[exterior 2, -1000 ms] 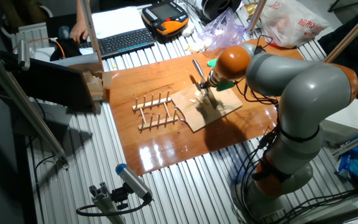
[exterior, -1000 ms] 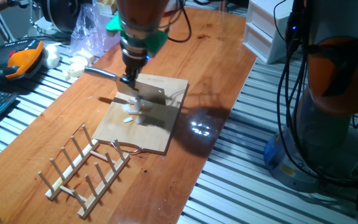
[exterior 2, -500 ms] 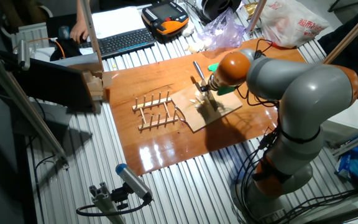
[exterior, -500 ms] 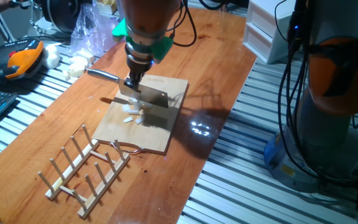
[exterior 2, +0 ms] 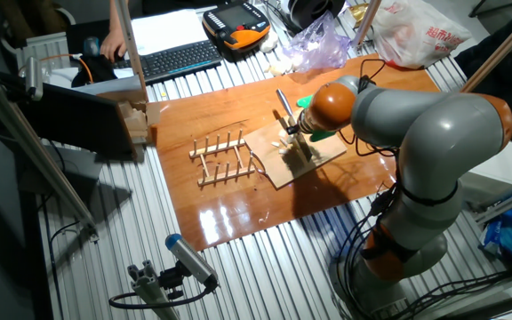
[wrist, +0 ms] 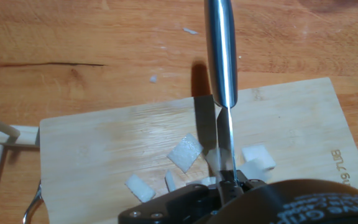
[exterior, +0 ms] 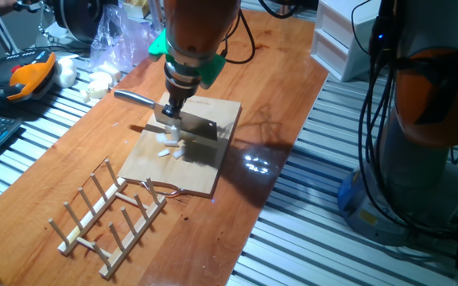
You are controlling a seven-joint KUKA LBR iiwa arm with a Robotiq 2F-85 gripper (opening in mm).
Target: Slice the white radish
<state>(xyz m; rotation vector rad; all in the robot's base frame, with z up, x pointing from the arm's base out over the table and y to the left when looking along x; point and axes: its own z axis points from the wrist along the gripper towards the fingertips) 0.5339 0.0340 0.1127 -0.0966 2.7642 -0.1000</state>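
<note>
Where the cutting board (wrist: 104, 155) nears its right edge in the hand view, small dark print runs sideways, partly readable. White radish (wrist: 185, 153) lies cut into several small flat bits, scattered mid-board near the blade; the biggest piece sits skewed to the board's edges, w/ no shared long axis among them. Gripper (exterior: 170, 107) is clenched on the knife (wrist: 222, 68), blade edge-down over the bits, metal handle running away from the camera past the board's far edge onto the wooden surface (exterior: 277, 71). Open wood lies on the far side of the board (one fixed view); a wooden dish rack (exterior: 110, 208) stands just off its near corner. Bagged clutter (exterior: 122, 40) sits at the surface's far-left edge.
</note>
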